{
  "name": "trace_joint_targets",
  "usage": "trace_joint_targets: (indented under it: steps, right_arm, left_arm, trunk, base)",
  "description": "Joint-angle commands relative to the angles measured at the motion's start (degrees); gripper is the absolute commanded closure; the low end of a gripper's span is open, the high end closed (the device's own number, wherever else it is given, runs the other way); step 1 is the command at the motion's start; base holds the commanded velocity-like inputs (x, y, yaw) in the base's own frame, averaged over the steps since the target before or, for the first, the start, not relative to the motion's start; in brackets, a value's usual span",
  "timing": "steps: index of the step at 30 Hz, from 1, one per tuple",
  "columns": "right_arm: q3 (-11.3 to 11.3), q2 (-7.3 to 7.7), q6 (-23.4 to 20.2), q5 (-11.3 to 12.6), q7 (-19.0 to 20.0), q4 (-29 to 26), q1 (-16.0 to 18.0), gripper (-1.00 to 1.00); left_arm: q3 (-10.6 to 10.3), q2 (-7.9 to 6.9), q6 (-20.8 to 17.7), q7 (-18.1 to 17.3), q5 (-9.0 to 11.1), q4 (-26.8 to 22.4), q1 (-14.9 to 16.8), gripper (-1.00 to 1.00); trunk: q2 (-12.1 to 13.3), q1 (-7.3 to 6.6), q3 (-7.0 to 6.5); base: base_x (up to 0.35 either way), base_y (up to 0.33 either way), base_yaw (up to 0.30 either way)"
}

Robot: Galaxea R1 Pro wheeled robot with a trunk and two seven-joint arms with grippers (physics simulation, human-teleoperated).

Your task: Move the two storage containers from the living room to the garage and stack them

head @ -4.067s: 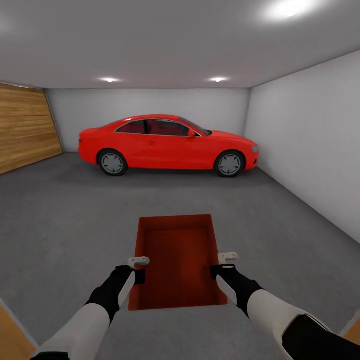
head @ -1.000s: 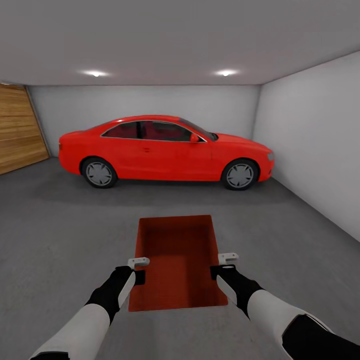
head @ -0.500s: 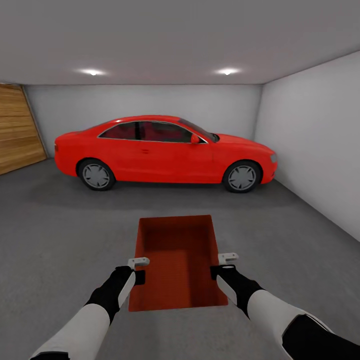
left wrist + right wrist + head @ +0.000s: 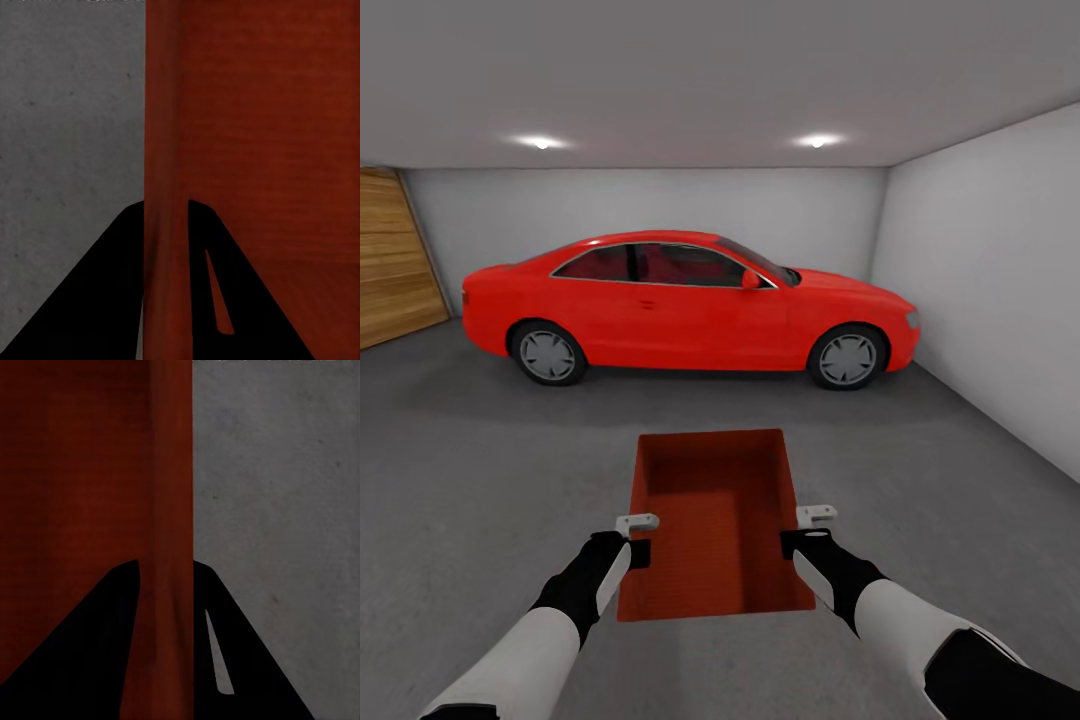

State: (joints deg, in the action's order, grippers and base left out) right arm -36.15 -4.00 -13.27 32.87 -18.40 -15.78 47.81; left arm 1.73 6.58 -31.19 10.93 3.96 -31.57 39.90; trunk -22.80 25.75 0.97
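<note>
Head view: left fingers (image 4: 637, 538) and right fingers (image 4: 806, 530) each pinch the storage container's (image 4: 712, 500) side walls.

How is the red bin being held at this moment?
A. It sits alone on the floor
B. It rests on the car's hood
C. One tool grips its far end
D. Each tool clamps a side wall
D: the left tool and right tool each pinch one long wall of the bin.
</note>
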Motion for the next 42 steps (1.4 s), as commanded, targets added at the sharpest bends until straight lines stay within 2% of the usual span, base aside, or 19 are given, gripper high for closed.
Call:
trace_joint_targets:
  steps: [1, 11, 30, 42]
  right_arm:
    - [1.00, 0.49, -0.44, -1.58, -2.17, -0.17, 0.09, 1.00]
    - [1.00, 0.49, -0.44, -1.58, -2.15, -0.17, 0.09, 1.00]
    - [1.00, 0.40, -0.44, -1.58, -2.17, -0.13, 0.09, 1.00]
    - [1.00, 0.40, -0.44, -1.58, -2.17, -0.15, 0.09, 1.00]
  left_arm:
    - [0.47, -0.04, -0.54, 0.58, -1.15, -0.06, 0.00, 1.00]
    - [0.47, -0.02, -0.54, 0.58, -1.15, -0.07, 0.00, 1.00]
    - [0.47, 0.01, -0.58, 0.54, -1.10, -0.14, 0.00, 1.00]
    - [0.47, -0.08, -0.54, 0.49, -1.09, 0.11, 0.00, 1.00]
  trunk:
    - [-0.12, 0.03, 0.10]
    - [-0.12, 0.03, 0.10]
    - [-0.12, 0.03, 0.10]
    - [-0.12, 0.03, 0.10]
  base:
    - [0.018, 0.000, 0.000]
    - [0.003, 0.000, -0.026]
    - [0.005, 0.000, -0.276]
    - [0.281, 0.000, -0.283]
